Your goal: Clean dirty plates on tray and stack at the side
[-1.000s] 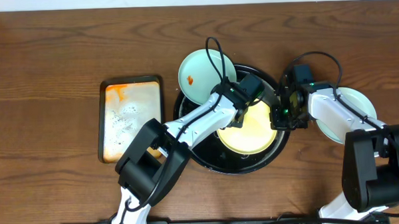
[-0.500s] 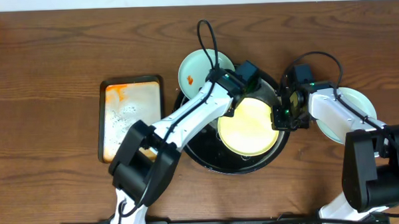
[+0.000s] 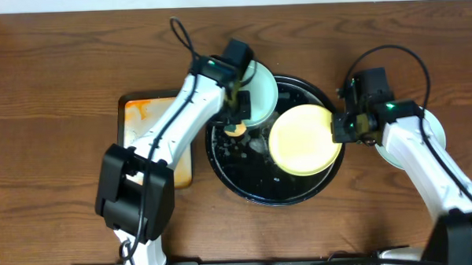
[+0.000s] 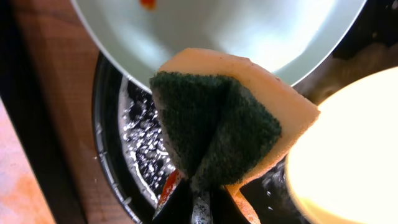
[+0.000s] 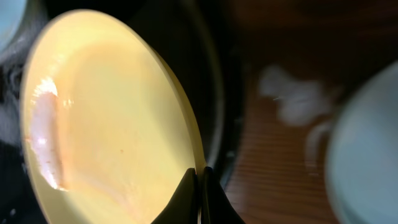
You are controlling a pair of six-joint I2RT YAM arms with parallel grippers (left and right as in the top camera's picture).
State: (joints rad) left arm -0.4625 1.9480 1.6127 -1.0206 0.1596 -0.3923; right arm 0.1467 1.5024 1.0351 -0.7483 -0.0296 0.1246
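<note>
the left gripper (image 4: 198, 200) is closed tight on a sponge (image 4: 224, 121) that is orange with a dark green rough side. the sponge hangs over the upper left part of the tray (image 3: 246, 183), right at the edge of a mint-blue plate (image 4: 249, 25). i cannot tell if it touches the plate. that plate leans on the tray's upper left rim and has a small orange spot, seen at the top of the left wrist view. the right gripper (image 5: 200, 185) is pinched shut on the rim of the yellow plate (image 5: 106, 106). in the overhead view the yellow plate is over the right side of the tray, with its right edge past the tray's rim. it looks shiny and wet. the tray is big, round and black, with water drops and bits of white foam in it. a second mint-blue plate (image 3: 434, 129) lies on the table (image 3: 60, 60) at the right, partly hidden under the right arm (image 3: 426, 165). left of the tray sits a small rectangle tray (image 3: 141, 128) with orange stains in it
</note>
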